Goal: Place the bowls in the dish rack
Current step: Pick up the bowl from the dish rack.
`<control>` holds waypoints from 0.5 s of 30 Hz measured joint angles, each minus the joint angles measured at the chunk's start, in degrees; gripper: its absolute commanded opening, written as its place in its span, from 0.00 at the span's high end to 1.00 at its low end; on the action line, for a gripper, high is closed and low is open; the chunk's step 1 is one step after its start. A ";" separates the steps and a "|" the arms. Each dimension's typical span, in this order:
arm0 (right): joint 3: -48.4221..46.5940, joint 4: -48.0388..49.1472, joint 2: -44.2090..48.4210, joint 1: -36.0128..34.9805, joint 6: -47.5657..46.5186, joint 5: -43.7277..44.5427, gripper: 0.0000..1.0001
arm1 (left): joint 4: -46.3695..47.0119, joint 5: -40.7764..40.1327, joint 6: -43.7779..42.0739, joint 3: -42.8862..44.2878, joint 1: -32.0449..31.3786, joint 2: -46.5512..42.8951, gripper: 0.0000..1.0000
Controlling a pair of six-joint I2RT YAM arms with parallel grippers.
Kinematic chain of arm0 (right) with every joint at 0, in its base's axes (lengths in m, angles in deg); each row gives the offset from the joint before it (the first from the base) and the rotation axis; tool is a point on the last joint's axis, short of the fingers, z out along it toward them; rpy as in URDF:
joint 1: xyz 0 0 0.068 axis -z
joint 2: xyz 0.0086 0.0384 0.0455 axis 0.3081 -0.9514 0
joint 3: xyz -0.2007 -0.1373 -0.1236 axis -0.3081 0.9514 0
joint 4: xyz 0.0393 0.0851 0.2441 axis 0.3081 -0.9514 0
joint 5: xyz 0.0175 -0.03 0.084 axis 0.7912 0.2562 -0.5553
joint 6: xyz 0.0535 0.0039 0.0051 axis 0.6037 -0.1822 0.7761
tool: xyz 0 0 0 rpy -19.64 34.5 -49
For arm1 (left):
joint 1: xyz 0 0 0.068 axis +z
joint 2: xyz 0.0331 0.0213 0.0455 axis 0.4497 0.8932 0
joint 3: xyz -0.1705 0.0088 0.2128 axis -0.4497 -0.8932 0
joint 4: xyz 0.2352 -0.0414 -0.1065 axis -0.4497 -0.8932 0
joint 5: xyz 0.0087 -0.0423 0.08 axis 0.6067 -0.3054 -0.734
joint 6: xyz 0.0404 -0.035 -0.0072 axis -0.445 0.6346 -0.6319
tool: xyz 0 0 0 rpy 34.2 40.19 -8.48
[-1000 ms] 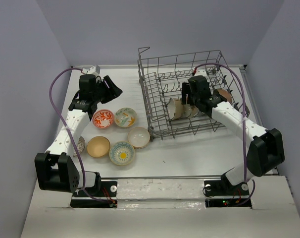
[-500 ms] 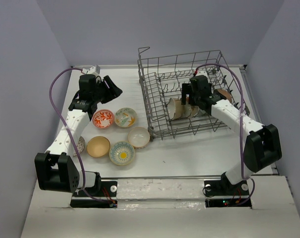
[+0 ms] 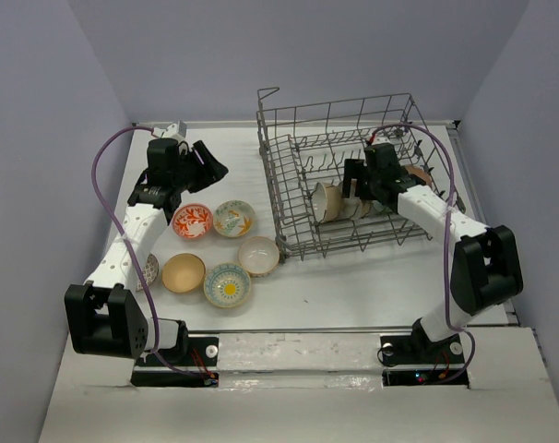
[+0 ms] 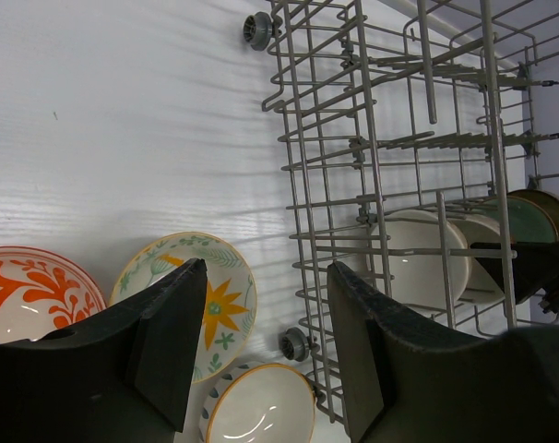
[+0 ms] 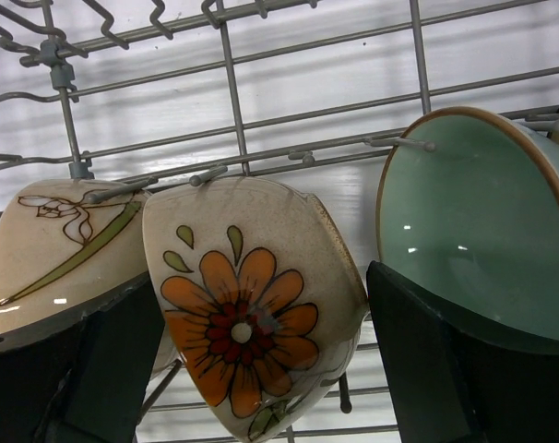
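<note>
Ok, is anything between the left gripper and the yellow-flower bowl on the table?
Nothing visible. The left gripper hangs open facing the yellow-flower bowl, with only air between. The red-orange bowl lies close on one side and the dish rack stands on the other, so the fingers may have little room.

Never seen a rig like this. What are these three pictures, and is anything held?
Two robot arms are bolted at a table's near edge. One picture looks down from above and behind them; the other two come from wrist cameras, so the dark shapes are each arm's own fingers. Loose bowls lie on the table left of the rack; others stand on edge inside it. The left gripper hangs open above the loose bowls. The right gripper is open inside the rack, astride a flower bowl. Neither holds anything.
</note>
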 measured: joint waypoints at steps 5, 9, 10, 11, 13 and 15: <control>0.72 1.27 -0.39 0.79 0.48 -2.91 0.14 | 0.00 0.00 0.00 -0.02 0.00 0.00 0.36; 1.51 2.56 -0.39 1.40 0.52 -4.11 0.17 | 0.00 0.00 0.00 -0.04 0.00 0.00 0.36; 1.77 2.86 -0.39 1.49 0.48 -4.33 0.19 | 0.00 0.00 0.00 -0.09 0.00 0.00 0.36; 1.88 3.15 -0.39 1.49 0.44 -4.35 0.23 | 0.00 0.00 -0.02 -0.15 0.00 0.00 0.36; 2.14 3.63 -0.39 1.49 -0.07 -4.31 0.29 | 0.00 0.00 0.00 -0.44 0.00 0.00 0.36; 2.40 4.07 -0.39 1.75 -0.52 -4.55 0.37 | -0.02 0.00 0.00 -0.74 0.00 0.00 0.36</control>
